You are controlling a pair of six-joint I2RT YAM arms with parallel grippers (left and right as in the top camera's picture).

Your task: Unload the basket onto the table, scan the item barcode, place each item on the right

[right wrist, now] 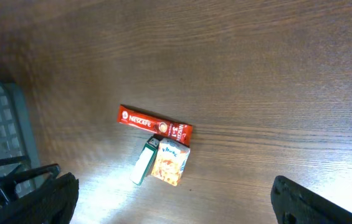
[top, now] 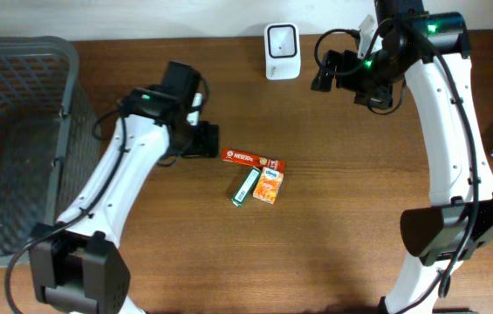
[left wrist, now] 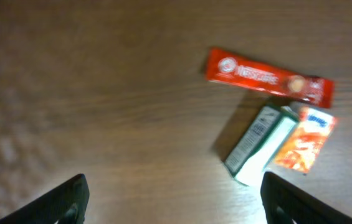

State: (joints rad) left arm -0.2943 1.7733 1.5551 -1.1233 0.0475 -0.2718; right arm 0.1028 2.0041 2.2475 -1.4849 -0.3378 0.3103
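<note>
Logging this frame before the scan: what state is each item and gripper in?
left gripper: open, empty
right gripper: open, empty
red sachet: lying flat, not held
green box: lying down, touching the orange packet
orange packet: lying flat, not held
scanner: standing upright

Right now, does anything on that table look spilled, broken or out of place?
Nothing spilled or broken. The red Nescafe sachet, green box and orange packet lie flat in a slightly untidy huddle mid-table, at different angles. The scanner sits at the far edge.

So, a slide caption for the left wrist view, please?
Open left gripper over the table near a red Nescafe sachet, green box and orange packet.
</note>
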